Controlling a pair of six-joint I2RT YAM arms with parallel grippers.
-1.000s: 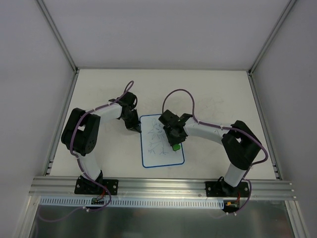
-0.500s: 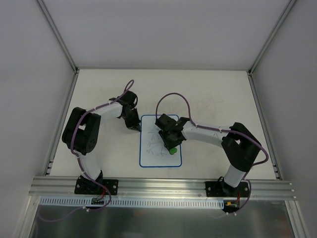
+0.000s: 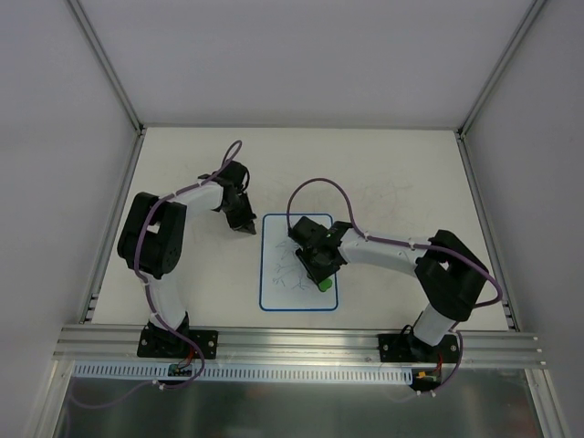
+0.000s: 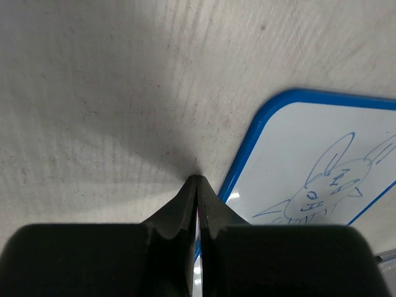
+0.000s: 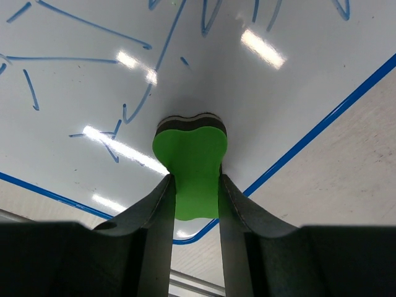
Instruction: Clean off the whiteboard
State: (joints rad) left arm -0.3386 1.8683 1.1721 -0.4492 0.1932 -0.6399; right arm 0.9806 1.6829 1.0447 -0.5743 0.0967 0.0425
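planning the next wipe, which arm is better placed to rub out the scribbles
Right. The right pincer is shut on the green eraser, pressed on the whiteboard beside the scribbles. The left pincer is shut, empty, off the board.

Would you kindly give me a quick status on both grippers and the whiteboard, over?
Right gripper shut on green eraser, pressed on whiteboard. Left gripper shut, empty, fingers beside whiteboard's rim. Blue scribbles on board. Nothing in the way.

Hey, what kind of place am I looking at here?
Likely a lab robot test cell: a pale tabletop boxed in by white panels, two arms bolted to an aluminium rail, the right hand pressing a green eraser on a whiteboard.
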